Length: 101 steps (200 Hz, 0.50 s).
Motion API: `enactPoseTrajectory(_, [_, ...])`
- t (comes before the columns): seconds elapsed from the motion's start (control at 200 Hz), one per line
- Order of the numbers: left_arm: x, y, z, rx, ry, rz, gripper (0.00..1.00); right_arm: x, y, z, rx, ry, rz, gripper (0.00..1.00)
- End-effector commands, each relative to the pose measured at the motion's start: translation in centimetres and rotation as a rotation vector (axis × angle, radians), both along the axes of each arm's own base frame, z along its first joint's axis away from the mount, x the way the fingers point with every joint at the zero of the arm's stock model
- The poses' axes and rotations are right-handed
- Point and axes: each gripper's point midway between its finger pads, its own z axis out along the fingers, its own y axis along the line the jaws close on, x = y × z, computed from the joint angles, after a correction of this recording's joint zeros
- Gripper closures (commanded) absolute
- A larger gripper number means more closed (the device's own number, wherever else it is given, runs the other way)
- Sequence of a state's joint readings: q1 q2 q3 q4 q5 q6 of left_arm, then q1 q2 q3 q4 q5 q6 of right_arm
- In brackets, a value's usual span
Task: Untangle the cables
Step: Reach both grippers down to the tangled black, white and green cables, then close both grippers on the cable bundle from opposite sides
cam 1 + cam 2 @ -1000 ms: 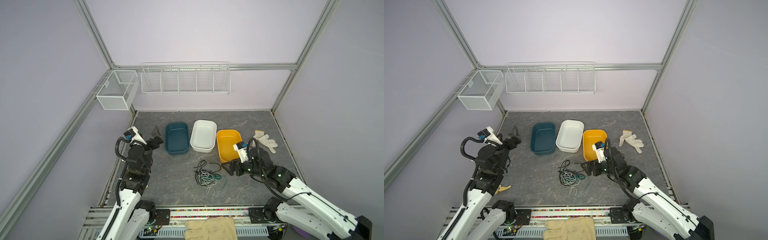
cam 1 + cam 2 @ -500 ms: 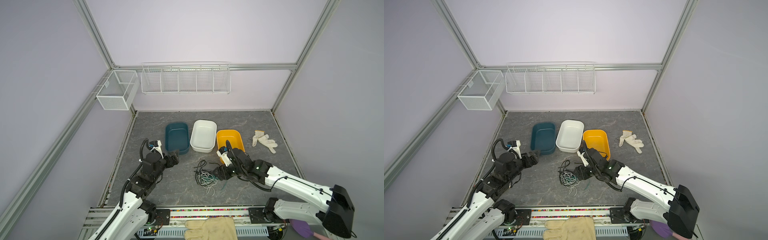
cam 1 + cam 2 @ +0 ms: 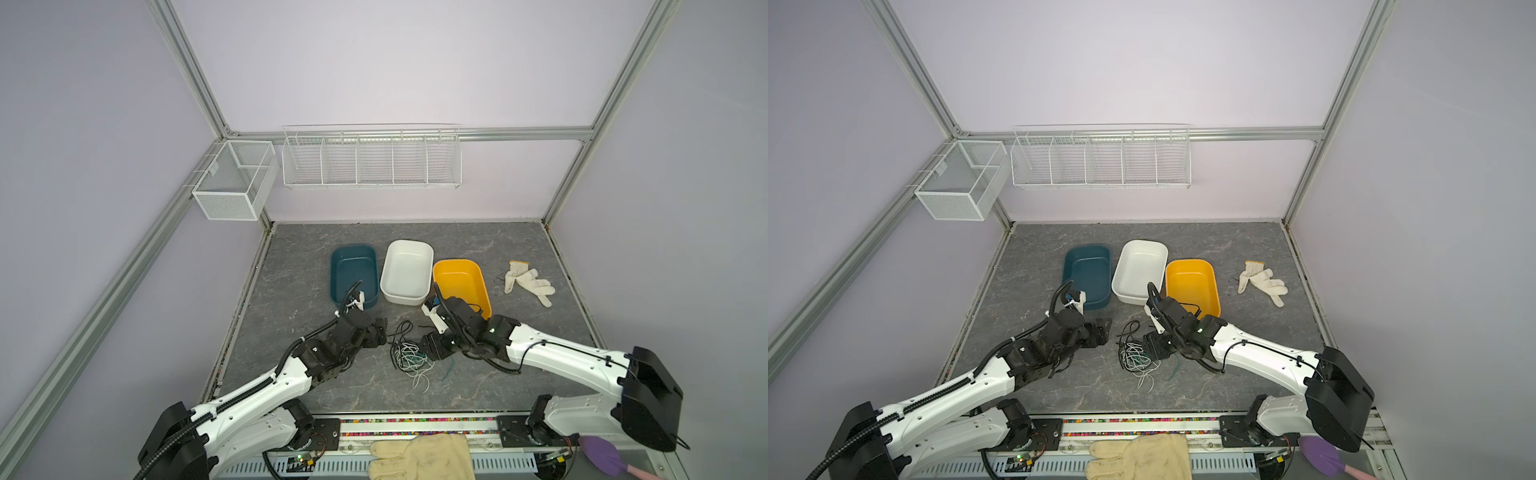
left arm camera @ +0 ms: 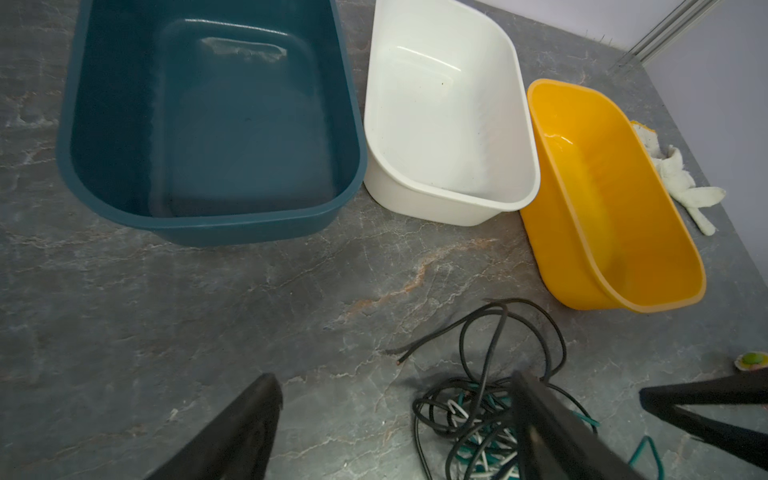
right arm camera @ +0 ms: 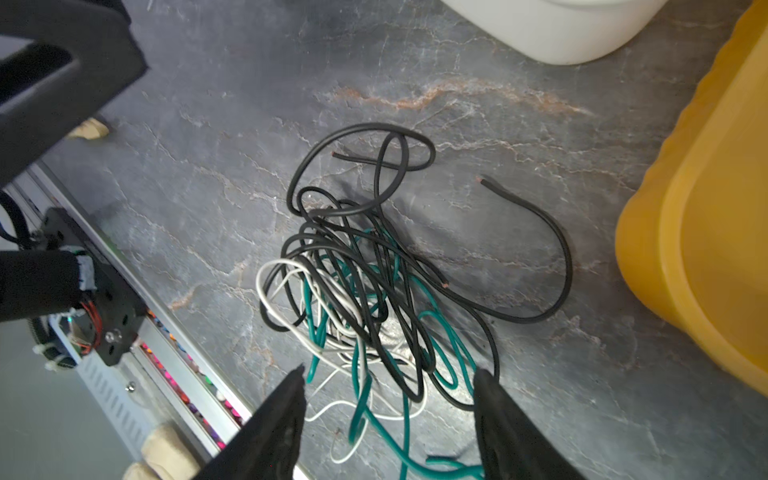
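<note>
cables [image 5: 353, 291], black, white and teal, lay knotted partly between the spread jaws of the right claw [image 5: 390, 374] and just beside the open left claw [image 4: 395, 376]; light, limp and springy, they seemed best taken by a loose black end at the heap's edge.
</note>
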<state>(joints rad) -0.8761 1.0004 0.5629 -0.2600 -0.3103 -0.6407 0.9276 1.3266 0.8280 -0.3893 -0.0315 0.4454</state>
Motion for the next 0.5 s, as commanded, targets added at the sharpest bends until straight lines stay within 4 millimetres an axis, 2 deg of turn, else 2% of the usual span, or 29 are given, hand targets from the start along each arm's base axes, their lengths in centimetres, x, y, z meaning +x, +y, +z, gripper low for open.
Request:
enactPoseTrajectory(0.0, [0.4,-1.3,1.7,-0.041,-0.030,0.039,0.14,-0.2,1.1,-0.6,0.031,-0.003,0.046,0.43])
enactPoseTrajectory(0.155, [-0.4,-3.2,-0.2,-0.066,0.027,0.005,0.15,0.0,2.1,-1.6,0.030,-0.002,0.075,0.45])
enactPoseTrajectory(0.33, [-1.1,-3.9,-3.0,-0.057,0.115,-0.020,0.17,0.4,3.3,-2.9,0.010,0.015,0.108,0.63])
enactPoseTrajectory(0.5, [-2.1,-4.5,-3.7,-0.120,0.148,-0.054,0.21,0.5,4.0,-3.1,0.016,0.016,0.109,0.81])
